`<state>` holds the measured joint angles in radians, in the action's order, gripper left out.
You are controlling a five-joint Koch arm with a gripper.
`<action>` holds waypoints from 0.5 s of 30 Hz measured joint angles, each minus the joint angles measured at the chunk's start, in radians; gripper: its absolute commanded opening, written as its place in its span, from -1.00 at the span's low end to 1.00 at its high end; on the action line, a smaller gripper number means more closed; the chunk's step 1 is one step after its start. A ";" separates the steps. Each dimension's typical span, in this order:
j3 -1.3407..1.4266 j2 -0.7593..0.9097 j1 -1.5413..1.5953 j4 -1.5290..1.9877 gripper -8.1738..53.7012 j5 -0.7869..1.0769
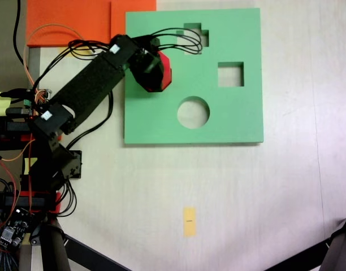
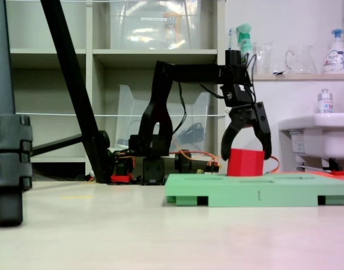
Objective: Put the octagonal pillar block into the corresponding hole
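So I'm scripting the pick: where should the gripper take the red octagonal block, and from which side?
Across two opposite flat side faces of the red octagonal block, coming straight down from above. It stands upright on the green foam board, and the gripper already straddles it with jaws spread, likely the workable approach.

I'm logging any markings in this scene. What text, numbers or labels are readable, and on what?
"1": a small mark that looks like this digit, on the front edge of the green foam board.
Spray bottle on the shelf: label too blurred to read.
Yellow tape strip on the table: no writing visible.
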<state>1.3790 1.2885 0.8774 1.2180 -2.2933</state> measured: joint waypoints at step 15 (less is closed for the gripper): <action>0.003 0.041 0.054 -0.043 0.95 -0.034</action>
<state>1.3821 1.3300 0.9311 1.1750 -2.3270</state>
